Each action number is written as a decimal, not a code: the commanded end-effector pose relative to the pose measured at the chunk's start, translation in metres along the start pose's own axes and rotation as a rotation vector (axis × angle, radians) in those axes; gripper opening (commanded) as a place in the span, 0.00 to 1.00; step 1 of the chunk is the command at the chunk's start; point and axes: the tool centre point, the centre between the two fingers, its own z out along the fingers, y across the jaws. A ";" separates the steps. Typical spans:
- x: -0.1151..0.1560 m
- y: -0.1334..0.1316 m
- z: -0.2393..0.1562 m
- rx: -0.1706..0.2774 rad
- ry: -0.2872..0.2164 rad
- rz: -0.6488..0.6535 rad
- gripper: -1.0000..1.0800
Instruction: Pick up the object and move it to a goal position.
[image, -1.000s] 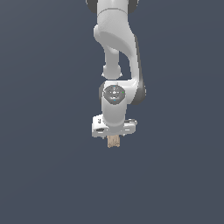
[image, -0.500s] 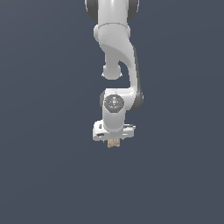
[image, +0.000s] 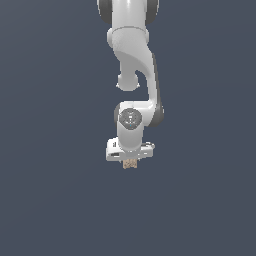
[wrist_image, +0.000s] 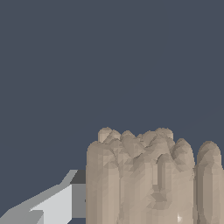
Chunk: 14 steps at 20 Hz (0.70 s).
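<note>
Protruding just below the gripper (image: 130, 161), the object (image: 130, 163) sits clamped between its closed fingers.

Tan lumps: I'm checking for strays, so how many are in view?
1: the tan lump sits directly under the gripper, filling the lower right of the wrist view. None visible elsewhere.

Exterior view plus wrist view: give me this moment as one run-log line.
arm: single white Franka | gripper: shut on small tan-beige mottled lump | lump: against grey finger, wrist view | goal marker: none visible
</note>
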 end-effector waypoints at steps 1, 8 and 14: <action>0.000 0.000 0.000 0.000 0.000 0.000 0.00; 0.011 0.000 -0.020 -0.004 0.029 0.006 0.00; 0.039 -0.001 -0.081 -0.018 0.116 0.025 0.00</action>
